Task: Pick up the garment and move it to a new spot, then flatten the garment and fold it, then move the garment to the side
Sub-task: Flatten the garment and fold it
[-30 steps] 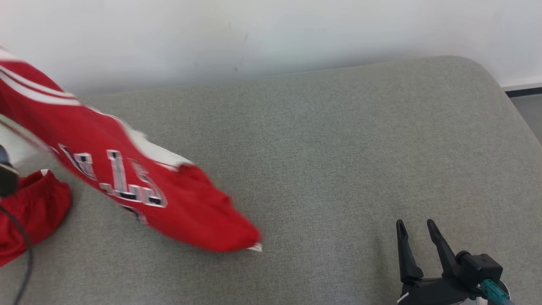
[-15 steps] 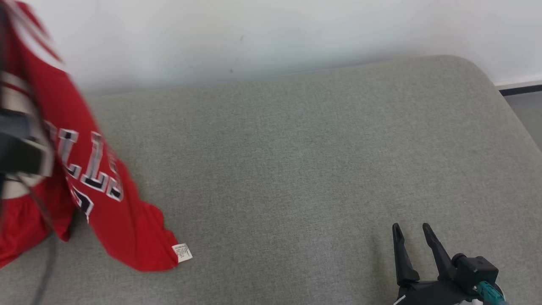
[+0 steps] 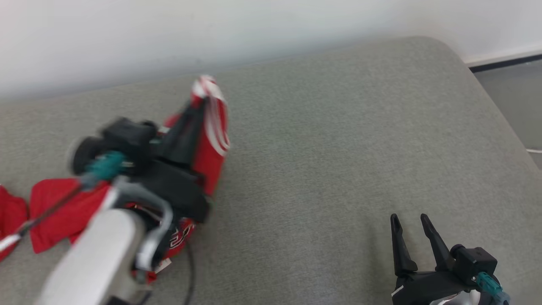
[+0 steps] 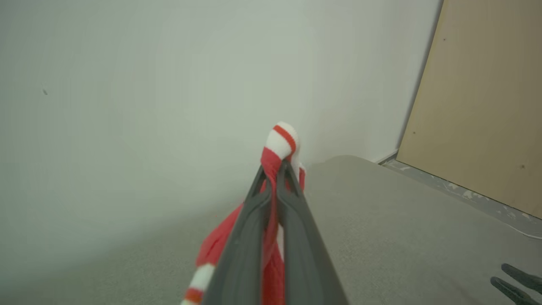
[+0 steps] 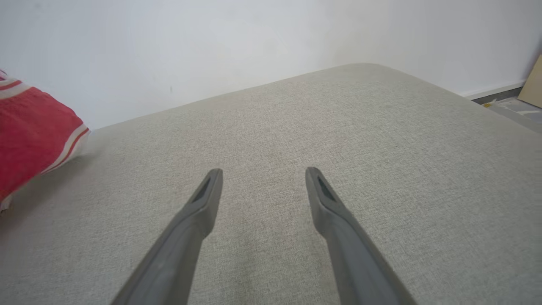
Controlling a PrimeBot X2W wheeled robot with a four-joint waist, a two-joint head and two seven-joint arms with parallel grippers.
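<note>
Inspection from my station: the garment (image 3: 213, 152) is a red jersey with red-and-white striped trim (image 4: 280, 142), bunched and partly raised. The trim pokes out just past the tips of the left gripper (image 4: 277, 168), whose fingers are clamped tight on the cloth. Below the grip the red fabric hangs in folds and trails onto the left part of the grey cushion (image 3: 322, 140), where loose red sections lie crumpled. Some lettering shows low down, too blurred to read.

Coarse-woven matt grey upholstery (image 3: 338, 127); soft knit garment (image 3: 211, 156); smooth matt wall (image 3: 254, 25)
</note>
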